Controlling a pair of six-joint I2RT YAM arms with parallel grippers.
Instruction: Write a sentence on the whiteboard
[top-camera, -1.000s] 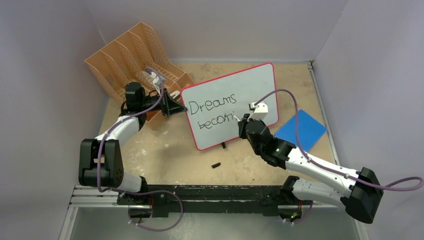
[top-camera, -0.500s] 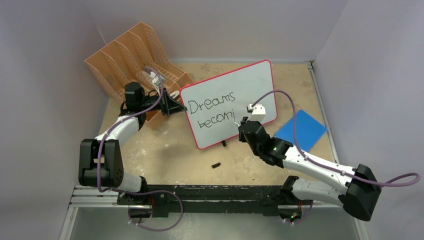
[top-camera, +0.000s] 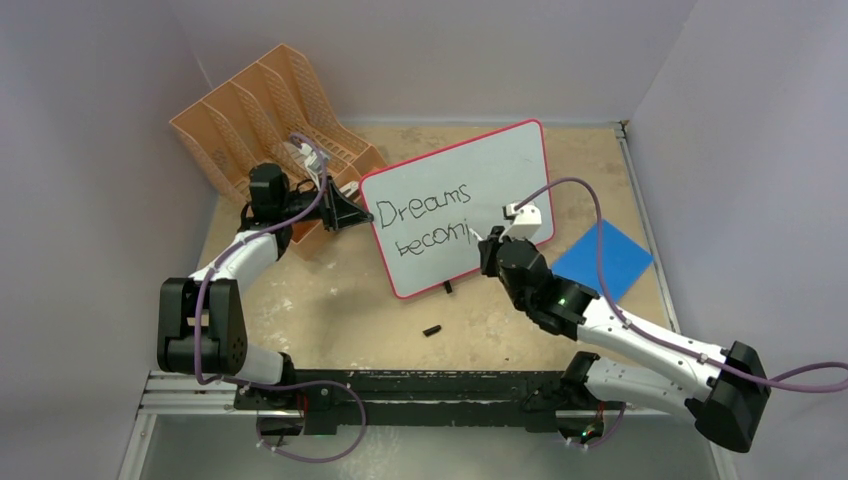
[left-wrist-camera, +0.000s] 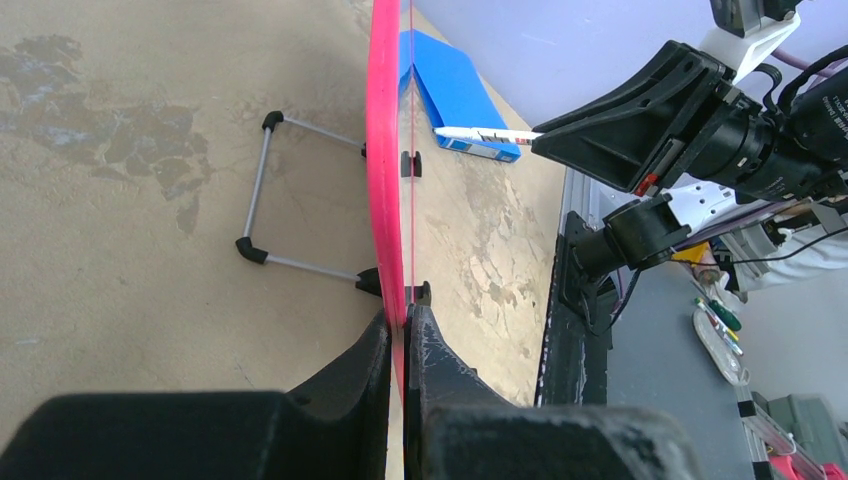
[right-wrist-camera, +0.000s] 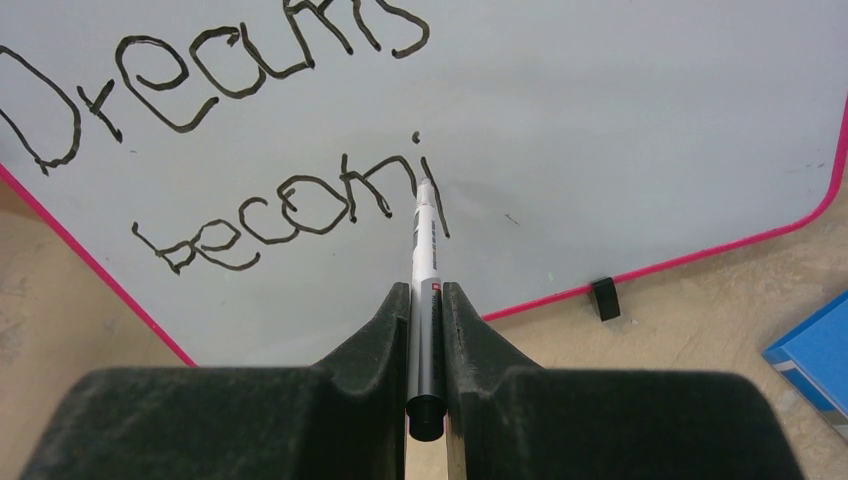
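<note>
Item: whiteboard, white with rounded corners and a thin red-pink frame, standing tilted at the centre of the tan table on a wire stand and small black feet. Sentence: black marker lettering on the board's left half, with "Dreams" on the upper line and "becomi" below it; the rest of the surface is unwritten. Left end effector: at the board's 9 o'clock edge, both fingers pressed together on the red-pink frame, one on each face, so it is clamped on the whiteboard. Right end effector: at the board's 5 o'clock side, fingers closed around the grey barrel of a marker. The marker points toward 12 o'clock in the right wrist view, with its tip at the top of the last stroke of "becomi", just off the board surface. File rack: orange mesh with several slots, at 10 o'clock from the board and behind the left arm. Blue pad: flat square on the table at 4 o'clock from the board, apart from it. Black piece: small, loose on the table at 6 o'clock from the board, too small to identify.
</note>
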